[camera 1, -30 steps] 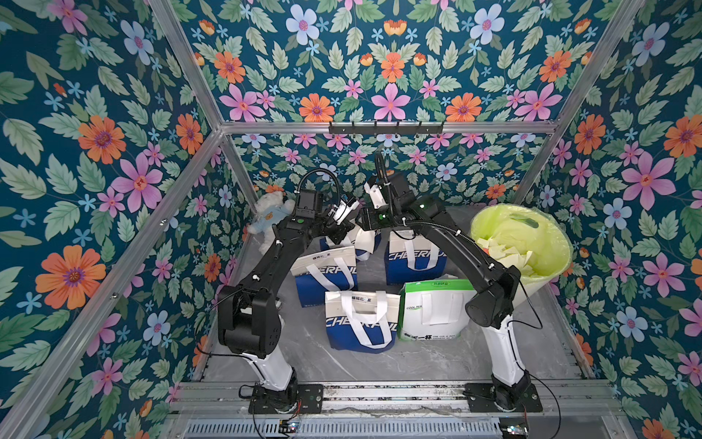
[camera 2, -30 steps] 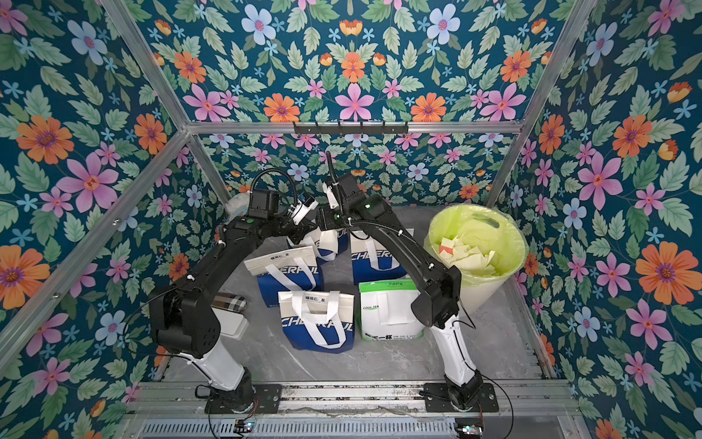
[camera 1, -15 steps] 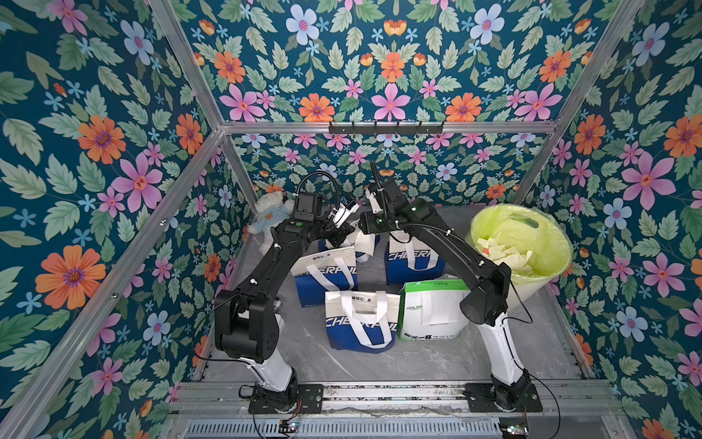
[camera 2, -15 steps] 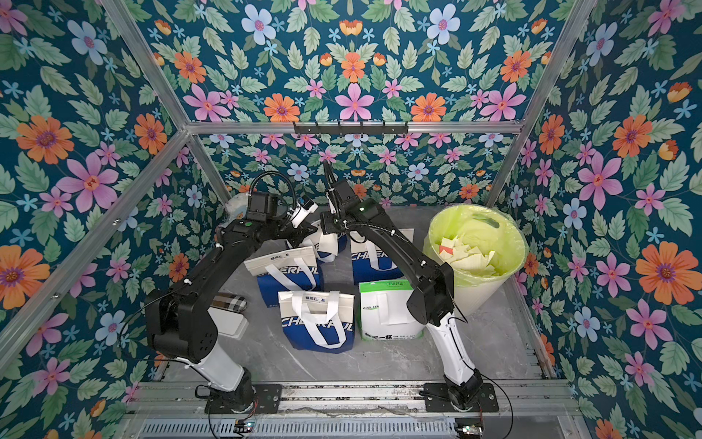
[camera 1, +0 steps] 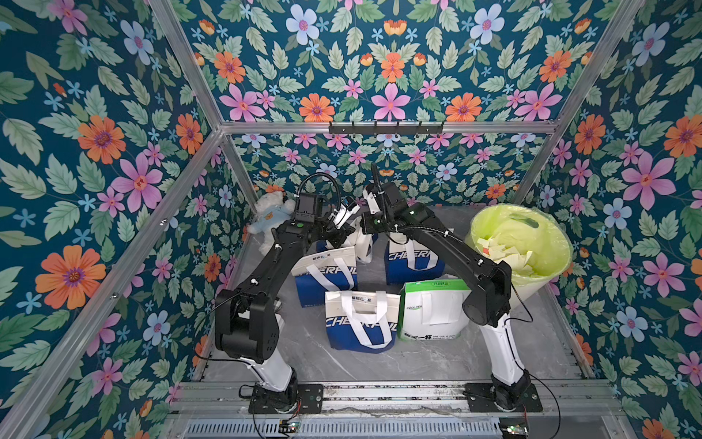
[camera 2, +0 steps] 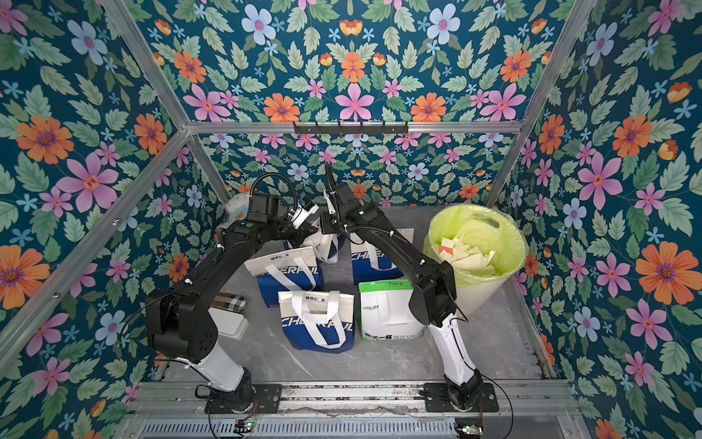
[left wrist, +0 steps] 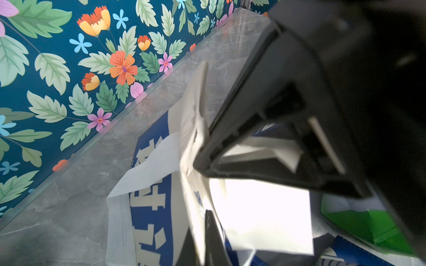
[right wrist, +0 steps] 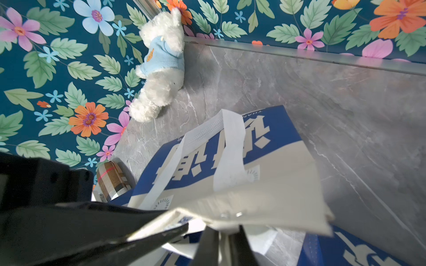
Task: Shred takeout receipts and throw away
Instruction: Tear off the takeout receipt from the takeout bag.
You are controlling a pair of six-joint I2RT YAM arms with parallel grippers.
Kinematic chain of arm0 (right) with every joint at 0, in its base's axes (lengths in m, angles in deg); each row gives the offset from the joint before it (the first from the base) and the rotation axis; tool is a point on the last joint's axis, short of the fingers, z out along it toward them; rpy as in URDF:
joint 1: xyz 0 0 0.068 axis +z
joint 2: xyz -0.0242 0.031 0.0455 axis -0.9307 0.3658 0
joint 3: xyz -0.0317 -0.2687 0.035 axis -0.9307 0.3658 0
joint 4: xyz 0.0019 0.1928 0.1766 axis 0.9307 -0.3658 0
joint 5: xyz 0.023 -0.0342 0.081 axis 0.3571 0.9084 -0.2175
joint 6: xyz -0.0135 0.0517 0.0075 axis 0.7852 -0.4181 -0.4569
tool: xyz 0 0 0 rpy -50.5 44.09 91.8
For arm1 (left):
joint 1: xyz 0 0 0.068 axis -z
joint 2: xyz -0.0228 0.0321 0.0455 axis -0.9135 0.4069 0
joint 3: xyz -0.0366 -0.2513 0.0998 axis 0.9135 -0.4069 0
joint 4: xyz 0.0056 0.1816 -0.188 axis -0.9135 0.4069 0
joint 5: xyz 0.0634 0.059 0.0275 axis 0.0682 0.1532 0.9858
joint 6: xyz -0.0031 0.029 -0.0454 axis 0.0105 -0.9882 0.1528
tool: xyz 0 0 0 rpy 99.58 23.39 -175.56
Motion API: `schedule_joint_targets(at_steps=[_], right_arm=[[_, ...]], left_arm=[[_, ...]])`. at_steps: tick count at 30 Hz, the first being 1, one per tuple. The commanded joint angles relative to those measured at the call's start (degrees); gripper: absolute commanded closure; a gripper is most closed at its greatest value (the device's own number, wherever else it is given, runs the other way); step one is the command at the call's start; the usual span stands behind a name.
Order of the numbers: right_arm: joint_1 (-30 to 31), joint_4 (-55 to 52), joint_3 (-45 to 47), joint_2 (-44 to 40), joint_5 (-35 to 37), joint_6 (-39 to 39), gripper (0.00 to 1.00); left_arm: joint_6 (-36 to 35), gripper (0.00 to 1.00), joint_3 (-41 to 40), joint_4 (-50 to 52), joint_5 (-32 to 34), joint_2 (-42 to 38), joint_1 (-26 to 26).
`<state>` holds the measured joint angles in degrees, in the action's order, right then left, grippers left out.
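Note:
At the back of the table stands a blue and white bag, also seen in a top view. Its white top rim is pinched by my left gripper, which is shut on it. A takeout receipt, a bright white slip, hangs from that rim beside the left fingers. My right gripper is shut on the slip's top edge just under two staples. Its black body looms close to the left one. From above, both sets of fingers are mostly hidden by the wrists. Torn white scraps lie in the yellow-green lined bin.
Three more blue bags and a green and white bag crowd the middle. A white teddy bear leans in the back left corner. A plaid roll and a white box lie at the left.
My right gripper has swung left to the back bag's rim and gone from open to shut. The left gripper has stayed shut on the rim.

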<state>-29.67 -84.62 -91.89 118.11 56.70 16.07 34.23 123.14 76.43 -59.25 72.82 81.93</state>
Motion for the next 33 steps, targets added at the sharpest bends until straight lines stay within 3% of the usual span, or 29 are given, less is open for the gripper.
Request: schedule_joint_targets(at_steps=[1, 8, 15, 25, 29, 33], right_arm=[[-0.31, 4.79, 0.48, -0.73, 1.07, -0.50, 1.00], [-1.91, 11.98, 8.36, -5.66, -0.56, -2.67, 1.00], [-6.12, 30.34, 23.61, -13.23, -15.57, -9.27, 1.00], [-7.67, 28.08, 26.23, -18.32, -9.07, -7.40, 1.00], [-7.68, 25.34, 26.10, -20.95, -5.94, -5.97, 1.00], [-7.72, 22.25, 25.42, -24.08, -5.98, -4.21, 1.00]], left_arm=[[-1.03, 1.00, -0.43, 4.12, -1.92, 0.24, 0.39], [-0.76, 1.00, -1.00, 3.99, -1.12, 0.43, 0.39], [0.02, 1.00, -1.40, 4.03, 0.11, 1.25, 0.38], [1.65, 0.98, -1.15, 3.22, 3.57, 1.05, 0.40], [2.96, 0.63, -1.67, 0.59, 6.73, -0.25, 0.35], [5.61, 0.01, -4.05, -6.66, 8.48, -3.46, 0.38]])
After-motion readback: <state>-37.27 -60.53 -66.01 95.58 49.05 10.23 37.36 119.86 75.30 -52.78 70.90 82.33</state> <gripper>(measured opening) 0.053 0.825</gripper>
